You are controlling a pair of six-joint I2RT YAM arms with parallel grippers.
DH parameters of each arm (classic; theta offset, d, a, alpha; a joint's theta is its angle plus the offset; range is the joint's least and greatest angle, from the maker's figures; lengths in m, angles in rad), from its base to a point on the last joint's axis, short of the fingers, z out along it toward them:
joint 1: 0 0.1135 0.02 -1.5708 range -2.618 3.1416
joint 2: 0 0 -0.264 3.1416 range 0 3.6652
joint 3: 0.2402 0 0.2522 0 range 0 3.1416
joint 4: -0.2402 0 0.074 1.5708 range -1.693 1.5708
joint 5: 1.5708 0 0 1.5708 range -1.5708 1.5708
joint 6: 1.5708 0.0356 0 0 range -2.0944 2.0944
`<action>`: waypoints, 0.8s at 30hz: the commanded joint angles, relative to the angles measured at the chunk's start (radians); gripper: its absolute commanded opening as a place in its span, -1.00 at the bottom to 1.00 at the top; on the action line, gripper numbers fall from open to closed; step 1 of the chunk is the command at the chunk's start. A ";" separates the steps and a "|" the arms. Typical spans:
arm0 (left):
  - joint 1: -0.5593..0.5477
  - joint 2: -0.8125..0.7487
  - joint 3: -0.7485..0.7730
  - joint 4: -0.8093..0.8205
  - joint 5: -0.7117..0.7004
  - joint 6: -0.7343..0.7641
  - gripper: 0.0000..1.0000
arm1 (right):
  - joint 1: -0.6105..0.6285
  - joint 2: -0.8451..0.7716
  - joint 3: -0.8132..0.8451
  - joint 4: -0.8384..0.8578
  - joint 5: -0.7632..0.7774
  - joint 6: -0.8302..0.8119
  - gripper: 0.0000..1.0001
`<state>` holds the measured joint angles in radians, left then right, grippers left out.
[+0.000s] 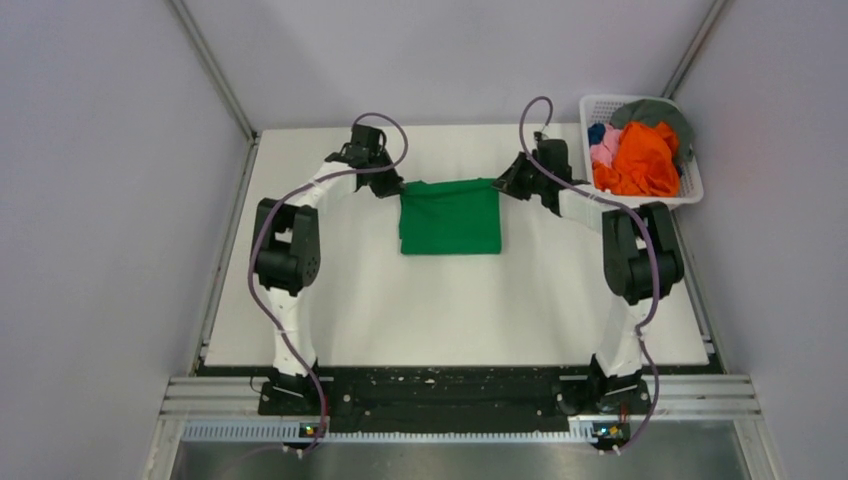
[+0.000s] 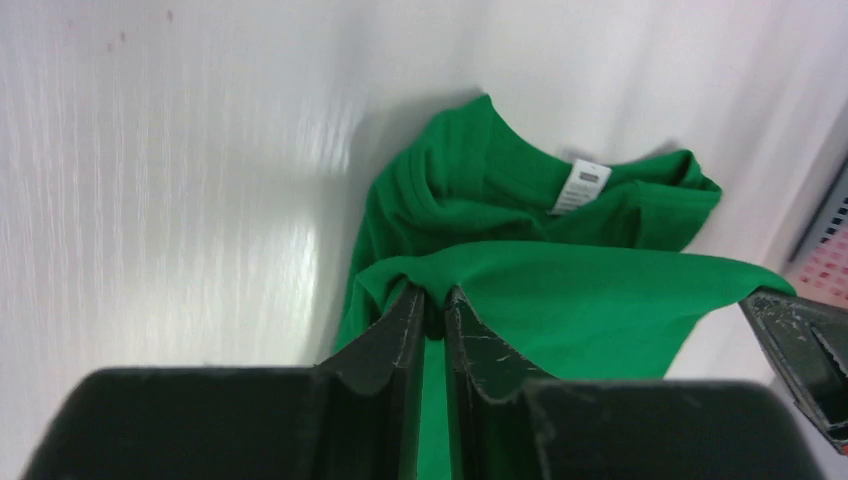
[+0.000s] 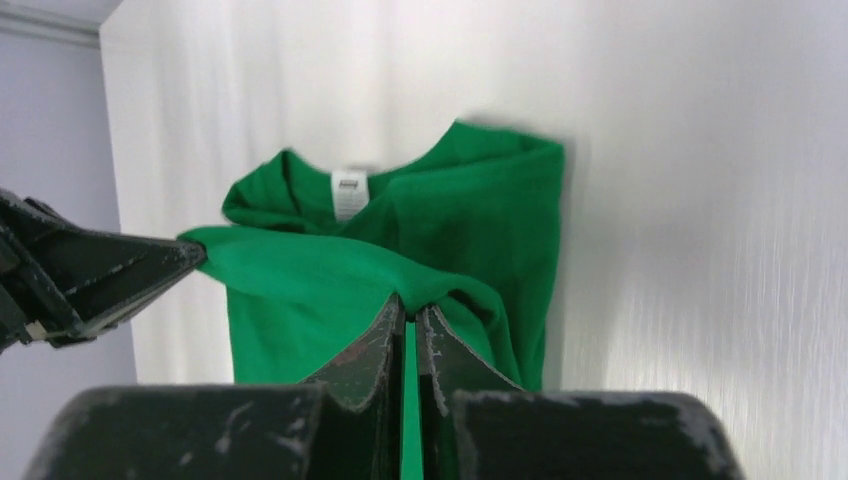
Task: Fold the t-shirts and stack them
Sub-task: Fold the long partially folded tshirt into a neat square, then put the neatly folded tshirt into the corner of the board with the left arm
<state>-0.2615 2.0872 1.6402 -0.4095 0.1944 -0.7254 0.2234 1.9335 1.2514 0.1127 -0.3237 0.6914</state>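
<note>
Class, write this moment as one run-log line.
step: fold green t-shirt | left gripper: shut on shirt edge | right gripper: shut on shirt edge | basket: holds other shirts

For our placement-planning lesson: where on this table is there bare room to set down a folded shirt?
Bare: the wide white tabletop between the bright green cloth t-shirt and the near edge. Crowded: the far edge, where left gripper and right gripper pinch the shirt, and the heaped white lattice basket.
</note>
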 commanded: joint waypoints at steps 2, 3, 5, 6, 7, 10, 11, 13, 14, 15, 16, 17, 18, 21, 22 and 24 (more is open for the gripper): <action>0.022 0.120 0.212 -0.039 -0.002 0.036 0.08 | -0.031 0.130 0.168 0.045 -0.002 -0.033 -0.41; 0.022 0.133 0.250 -0.068 0.006 0.041 0.70 | -0.031 0.138 0.186 0.036 0.004 -0.035 0.04; 0.022 0.126 0.279 -0.093 0.014 0.052 0.97 | -0.031 0.128 0.204 0.011 0.009 -0.038 0.64; 0.022 0.111 0.273 -0.092 0.019 0.058 0.98 | -0.031 0.111 0.198 0.004 0.007 -0.044 0.85; 0.022 0.085 0.257 -0.091 0.022 0.063 0.98 | -0.030 0.085 0.187 -0.003 0.007 -0.051 0.92; 0.017 -0.003 0.144 -0.062 0.025 0.088 0.97 | -0.030 -0.028 0.099 -0.024 0.017 -0.076 0.96; 0.016 -0.032 0.096 -0.051 0.030 0.100 0.97 | -0.031 -0.066 0.054 -0.026 0.021 -0.084 0.97; 0.010 -0.080 -0.006 -0.032 0.040 0.132 0.98 | -0.031 -0.157 -0.044 -0.026 0.021 -0.098 0.97; 0.008 -0.097 -0.051 -0.022 0.035 0.144 0.98 | -0.031 -0.200 -0.100 -0.022 0.017 -0.102 0.97; 0.007 -0.106 -0.086 -0.020 0.031 0.154 0.97 | -0.030 -0.244 -0.152 -0.014 0.012 -0.107 0.97; 0.007 -0.103 -0.105 -0.027 0.029 0.161 0.85 | -0.030 -0.284 -0.200 -0.008 0.012 -0.113 0.97; 0.007 -0.096 -0.110 -0.041 0.032 0.165 0.73 | -0.029 -0.324 -0.245 -0.002 0.017 -0.116 0.97; 0.006 -0.084 -0.107 -0.055 0.044 0.168 0.62 | -0.030 -0.358 -0.285 -0.002 0.028 -0.119 0.98; 0.000 -0.045 -0.092 -0.040 0.112 0.174 0.37 | -0.031 -0.427 -0.359 -0.048 0.061 -0.134 0.98; -0.004 -0.028 -0.082 -0.037 0.128 0.174 0.31 | -0.030 -0.446 -0.372 -0.064 0.065 -0.136 0.97; -0.014 0.008 -0.054 -0.039 0.141 0.172 0.10 | -0.030 -0.477 -0.400 -0.079 0.067 -0.139 0.98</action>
<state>-0.2588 2.0445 1.5410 -0.4736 0.2684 -0.5789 0.1978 1.5230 0.8967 0.0647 -0.2871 0.5854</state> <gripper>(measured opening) 0.632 0.986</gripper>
